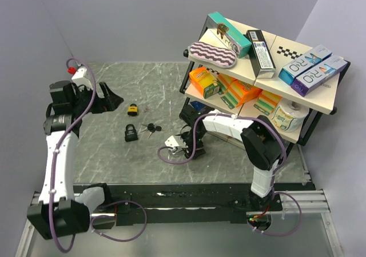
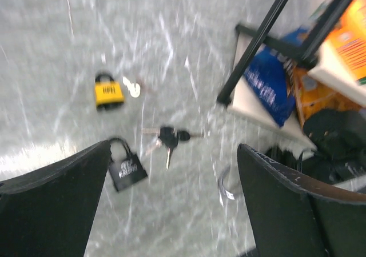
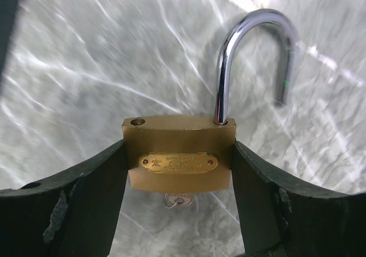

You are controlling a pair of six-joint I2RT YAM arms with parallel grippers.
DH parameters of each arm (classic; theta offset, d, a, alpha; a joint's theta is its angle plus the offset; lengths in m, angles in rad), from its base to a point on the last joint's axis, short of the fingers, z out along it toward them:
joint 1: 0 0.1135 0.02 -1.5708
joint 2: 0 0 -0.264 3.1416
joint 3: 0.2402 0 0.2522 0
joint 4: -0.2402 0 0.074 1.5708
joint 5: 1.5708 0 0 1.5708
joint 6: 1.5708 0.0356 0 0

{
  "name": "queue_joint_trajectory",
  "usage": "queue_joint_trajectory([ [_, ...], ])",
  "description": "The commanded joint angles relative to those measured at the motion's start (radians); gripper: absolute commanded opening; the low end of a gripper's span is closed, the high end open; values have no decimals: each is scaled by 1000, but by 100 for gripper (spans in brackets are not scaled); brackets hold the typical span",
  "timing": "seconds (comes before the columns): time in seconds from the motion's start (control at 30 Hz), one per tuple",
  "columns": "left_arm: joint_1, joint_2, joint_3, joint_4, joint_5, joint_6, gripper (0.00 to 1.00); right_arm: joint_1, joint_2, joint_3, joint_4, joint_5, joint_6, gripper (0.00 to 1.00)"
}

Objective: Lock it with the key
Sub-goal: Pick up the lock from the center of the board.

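Note:
My right gripper (image 3: 178, 149) is shut on a brass padlock (image 3: 178, 160), its pads against the body's two sides. The steel shackle (image 3: 251, 45) stands open, swung out of its hole. A small key (image 3: 180, 200) sticks out of the underside. In the top view this gripper (image 1: 183, 145) is low over the table in front of the rack. My left gripper (image 1: 111, 100) is open and empty at the far left; its wrist view (image 2: 173, 151) looks down on a black padlock (image 2: 126, 168), a key bunch (image 2: 169, 137) and a yellow padlock (image 2: 108, 91).
A black-framed shelf rack (image 1: 251, 68) with several boxes and a tape roll stands at the right. The yellow padlock (image 1: 132, 109), black padlock (image 1: 131, 132) and keys (image 1: 150, 127) lie mid-table. A purple cable loop (image 1: 170, 157) and a white plate at the right gripper are parts of the arm.

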Motion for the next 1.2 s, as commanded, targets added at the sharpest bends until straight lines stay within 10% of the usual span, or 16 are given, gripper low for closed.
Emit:
queue_joint_trajectory([
  [0.0, 14, -94, -18, 149, -16, -63, 96, 29, -106, 75, -55, -111, 34, 21],
  [0.2, 14, -191, -138, 392, 101, -241, 96, 29, -139, 137, -118, -186, 83, 20],
  [0.4, 14, -162, -100, 168, 433, 135, 96, 29, -207, 151, -132, -249, 158, 20],
  [0.53, 11, -138, -120, -147, 638, 648, 96, 28, -230, 184, -132, -286, 233, 20],
  [0.73, -46, -165, -176, -479, 573, 1183, 99, 26, -213, 293, -139, -357, 376, 20],
  [1.17, -349, -355, -367, -66, 386, 1010, 90, 32, -160, 433, -199, -486, 500, 20],
])
